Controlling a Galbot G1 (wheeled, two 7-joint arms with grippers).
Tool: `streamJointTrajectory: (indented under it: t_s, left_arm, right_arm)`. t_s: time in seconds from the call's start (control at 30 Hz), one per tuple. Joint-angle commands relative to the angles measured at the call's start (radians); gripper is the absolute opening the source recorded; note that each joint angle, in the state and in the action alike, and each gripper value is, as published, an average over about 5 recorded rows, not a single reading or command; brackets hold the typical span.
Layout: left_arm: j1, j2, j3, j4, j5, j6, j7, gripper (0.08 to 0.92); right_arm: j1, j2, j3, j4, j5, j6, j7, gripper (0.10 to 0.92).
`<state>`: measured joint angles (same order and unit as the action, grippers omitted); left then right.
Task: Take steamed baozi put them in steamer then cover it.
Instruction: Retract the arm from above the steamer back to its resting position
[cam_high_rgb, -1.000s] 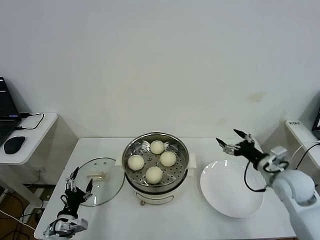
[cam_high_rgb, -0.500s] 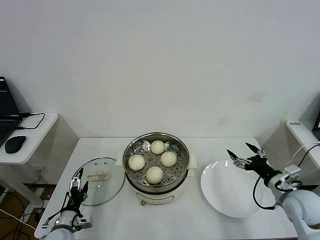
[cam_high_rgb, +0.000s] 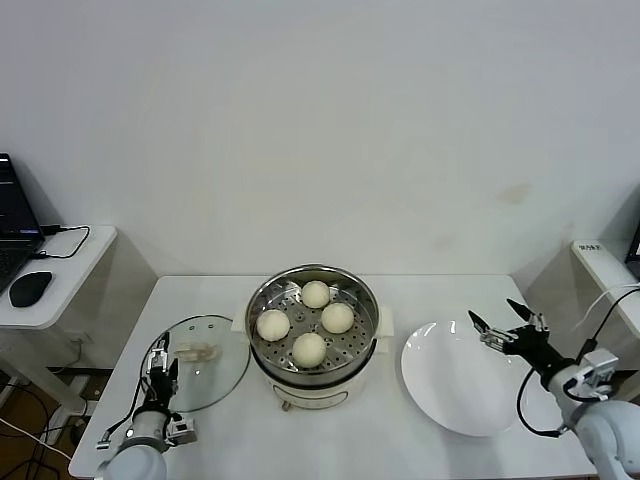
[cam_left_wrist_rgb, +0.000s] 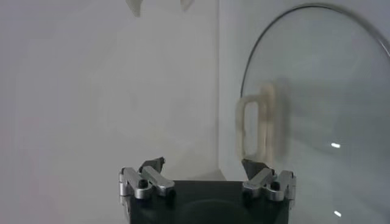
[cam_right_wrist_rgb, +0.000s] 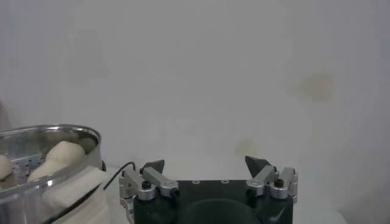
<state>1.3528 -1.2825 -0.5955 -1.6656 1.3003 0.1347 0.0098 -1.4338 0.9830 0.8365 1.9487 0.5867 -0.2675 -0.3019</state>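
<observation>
Head view first: all four steamed baozi (cam_high_rgb: 311, 323) sit in the steamer (cam_high_rgb: 313, 330) at the middle of the worktop (cam_high_rgb: 330, 440); the white plate (cam_high_rgb: 460, 377) to its right is bare, so the loading looks finished; the cover (cam_high_rgb: 197, 350) lies flat on the worktop just left of the steamer, not yet on it. Since a second ago the right pincer (cam_high_rgb: 503, 324) has drawn back and down from near the steamer's far right to hover over the plate's right rim, jaws wide and holding nothing; the left pincer (cam_high_rgb: 159, 361) has come down to hover over the left part of the cover, also wide and empty; my reading is that the work has passed to the left arm and the covering step is beginning.

Left wrist view: the left pincer (cam_left_wrist_rgb: 202, 165) stands wide, with the cover's cream handle (cam_left_wrist_rgb: 255, 126) ahead of it near one fingertip, not between the jaws; nothing is gripped yet.

Right wrist view: the right pincer (cam_right_wrist_rgb: 206, 163) is wide and empty; the steamer (cam_right_wrist_rgb: 55, 170) with baozi inside shows off to one side, well apart from the fingertips.
</observation>
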Motion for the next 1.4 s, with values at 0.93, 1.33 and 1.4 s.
streamJointTrajectory:
  t_s: [0.93,1.33,1.4]
  left_arm:
    - [-0.129,-0.035,0.06,0.14,-0.069,0.043,-0.074,0.823]
    - [-0.165,-0.036,0.051,0.216,-0.059,0.037,-0.109,0.823]
    - [-0.171,-0.038,0.052,0.226,-0.06,0.037,-0.116,0.823]
  right_arm:
    - [-0.023,0.039,0.031,-0.046,-0.064,0.04,-0.013,0.823]
    - [-0.029,0.036,0.037,-0.052,-0.065,0.041,-0.02,0.823]
    - [-0.029,0.037,0.035,-0.053,-0.065,0.041,-0.021,0.823]
